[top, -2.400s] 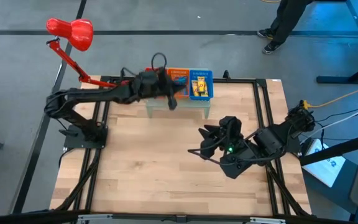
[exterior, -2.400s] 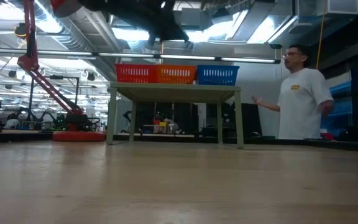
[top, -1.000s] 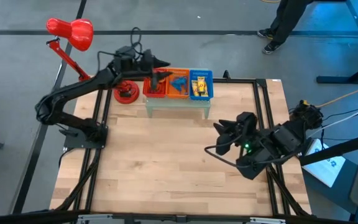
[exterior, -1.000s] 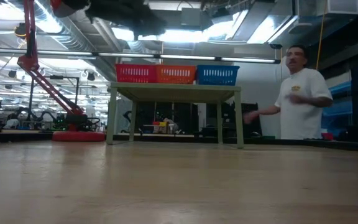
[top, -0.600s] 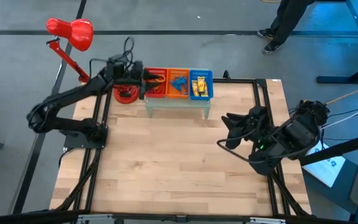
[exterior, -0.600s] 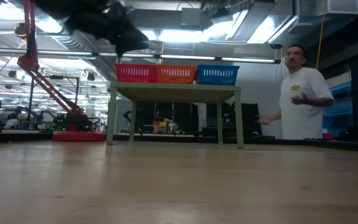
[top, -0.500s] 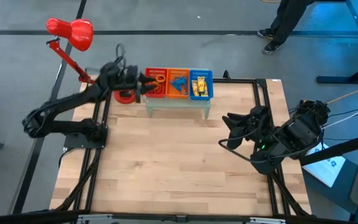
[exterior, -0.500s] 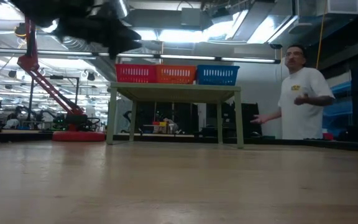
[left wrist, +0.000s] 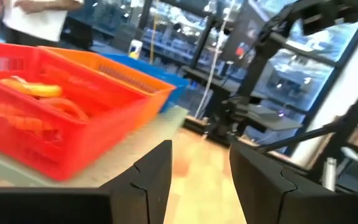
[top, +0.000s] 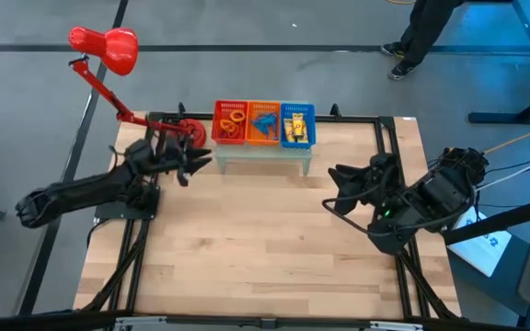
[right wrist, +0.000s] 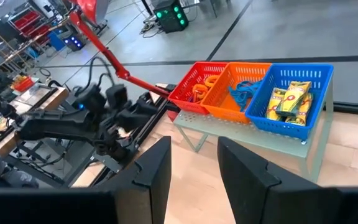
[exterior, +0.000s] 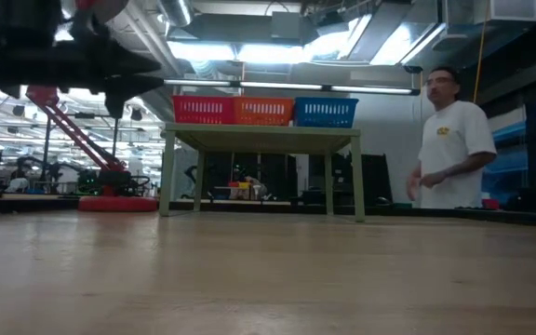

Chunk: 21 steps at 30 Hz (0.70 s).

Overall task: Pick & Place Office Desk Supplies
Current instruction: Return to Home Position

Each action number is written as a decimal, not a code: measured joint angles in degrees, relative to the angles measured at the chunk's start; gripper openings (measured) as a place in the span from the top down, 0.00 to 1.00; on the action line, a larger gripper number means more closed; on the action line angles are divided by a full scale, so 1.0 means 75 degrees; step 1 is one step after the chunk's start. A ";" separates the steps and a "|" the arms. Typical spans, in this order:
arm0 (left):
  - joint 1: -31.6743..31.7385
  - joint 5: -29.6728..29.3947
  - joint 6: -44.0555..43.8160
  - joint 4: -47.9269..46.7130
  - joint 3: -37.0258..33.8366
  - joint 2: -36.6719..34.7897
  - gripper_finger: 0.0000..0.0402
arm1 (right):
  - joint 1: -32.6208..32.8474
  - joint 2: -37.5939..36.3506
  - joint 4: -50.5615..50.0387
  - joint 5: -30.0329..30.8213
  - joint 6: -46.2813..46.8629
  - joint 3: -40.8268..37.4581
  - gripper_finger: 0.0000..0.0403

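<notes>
Left pincer (top: 199, 163): fingers apart, empty, above the desk (top: 247, 257) just left of the shelf (top: 261, 157). Right pincer (top: 332, 188): apart, empty, over the desk's right side. Yellow packets (top: 296, 124) lie in the blue basket (top: 298, 106), blue loops (top: 264, 120) in the orange basket (top: 263, 104), orange bands (top: 230, 123) in the red basket (top: 231, 104).

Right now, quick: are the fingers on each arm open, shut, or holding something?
Left gripper: fingers open, empty, left of the shelf.
Right gripper: fingers open, empty, over the table's right side.
</notes>
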 joint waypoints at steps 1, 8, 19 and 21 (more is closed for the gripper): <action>-0.0231 -0.0185 -0.0033 -0.0051 -0.0104 -0.0249 0.61 | -0.0024 0.0000 0.0004 0.0000 0.0001 0.0000 0.67; -0.1876 -0.1819 0.0516 -0.1278 -0.0312 -0.1483 0.61 | -0.0100 0.0000 0.0059 -0.0026 0.0006 0.0000 0.67; -0.3474 -0.3697 0.1435 -0.3889 -0.0314 -0.2458 0.63 | -0.0103 0.0047 0.0059 -0.0319 0.0164 0.0000 0.67; -0.3549 -0.3793 0.1429 -0.3895 -0.0453 -0.2558 0.64 | -0.0137 0.0047 0.0059 -0.0491 0.0161 0.0000 0.67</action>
